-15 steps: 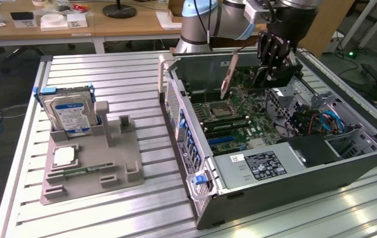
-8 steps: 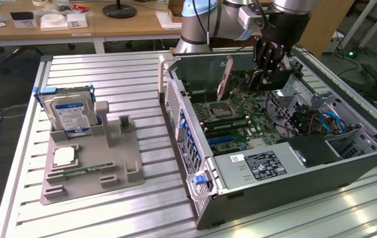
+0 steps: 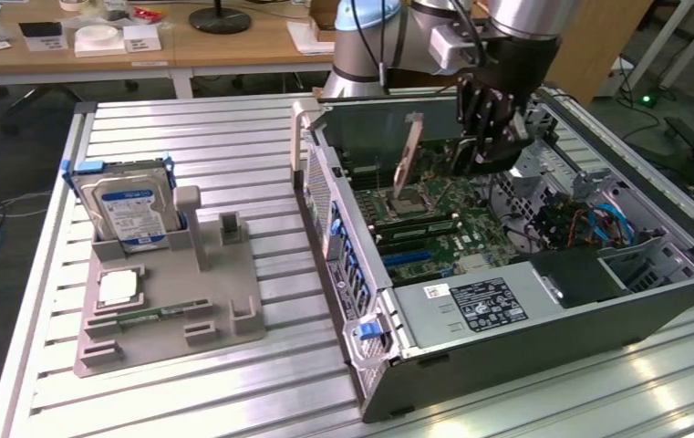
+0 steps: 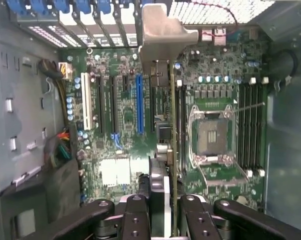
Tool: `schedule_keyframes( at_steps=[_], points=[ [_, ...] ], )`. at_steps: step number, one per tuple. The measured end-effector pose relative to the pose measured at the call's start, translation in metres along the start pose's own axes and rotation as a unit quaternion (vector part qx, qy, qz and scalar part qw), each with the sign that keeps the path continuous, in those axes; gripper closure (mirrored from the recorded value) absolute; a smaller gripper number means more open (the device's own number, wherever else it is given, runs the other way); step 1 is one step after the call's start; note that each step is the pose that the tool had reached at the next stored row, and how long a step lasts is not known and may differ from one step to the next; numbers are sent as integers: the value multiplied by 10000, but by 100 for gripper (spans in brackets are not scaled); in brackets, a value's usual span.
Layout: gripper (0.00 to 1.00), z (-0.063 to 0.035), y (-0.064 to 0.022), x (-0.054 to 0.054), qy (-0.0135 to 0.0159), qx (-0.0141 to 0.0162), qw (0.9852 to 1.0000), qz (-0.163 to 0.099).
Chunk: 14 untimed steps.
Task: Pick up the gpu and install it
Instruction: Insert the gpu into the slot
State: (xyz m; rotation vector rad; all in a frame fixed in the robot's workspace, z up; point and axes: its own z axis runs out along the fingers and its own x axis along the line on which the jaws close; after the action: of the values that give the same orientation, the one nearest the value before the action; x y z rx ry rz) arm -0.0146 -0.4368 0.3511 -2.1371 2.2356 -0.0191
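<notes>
The gpu (image 4: 173,125) stands on edge inside the open computer case (image 3: 359,301), above the motherboard (image 4: 125,120). I see it edge-on, with its metal bracket (image 4: 163,30) short of the case's rear wall. It runs between the blue slot (image 4: 139,102) and the processor socket (image 4: 213,135). My gripper (image 4: 163,202) is shut on the card's near end, one black finger (image 4: 135,215) on each side. In the exterior view my gripper (image 3: 487,146) reaches down into the case, and the gpu (image 3: 410,160) rises thin and upright beside it. Whether the card sits in a slot I cannot tell.
A silver hard drive (image 3: 134,205) with a blue-white label stands in a grey holder (image 3: 164,310) at the exterior view's left. The power supply (image 3: 481,306) fills the case's near end. Cables (image 3: 590,224) and a drive cage crowd the exterior view's right.
</notes>
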Motion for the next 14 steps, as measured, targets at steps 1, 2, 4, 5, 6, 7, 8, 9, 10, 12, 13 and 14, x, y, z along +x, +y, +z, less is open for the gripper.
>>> schedule_keyframes(
  at_steps=[1, 2, 4, 5, 6, 7, 8, 9, 10, 12, 13, 14],
  points=[
    [72, 17, 36, 2, 1, 0, 10000, 0],
    [72, 34, 66, 4, 0, 0, 10000, 0],
    [72, 69, 86, 7, 0, 0, 10000, 0],
    [72, 82, 88, 12, 0, 0, 10000, -1],
    [72, 94, 92, 17, 0, 1, 10000, -1],
    [72, 108, 95, 23, 1, 3, 10000, -1],
    [72, 125, 103, 25, 0, 3, 10000, 0],
    [72, 142, 116, 26, 1, 3, 10000, 0],
    [72, 160, 134, 28, 1, 3, 10000, -2],
    [72, 187, 168, 35, 0, 3, 10000, -2],
    [72, 194, 171, 52, 1, 2, 10000, -4],
    [72, 200, 173, 68, 1, 3, 10000, -4]
  ],
)
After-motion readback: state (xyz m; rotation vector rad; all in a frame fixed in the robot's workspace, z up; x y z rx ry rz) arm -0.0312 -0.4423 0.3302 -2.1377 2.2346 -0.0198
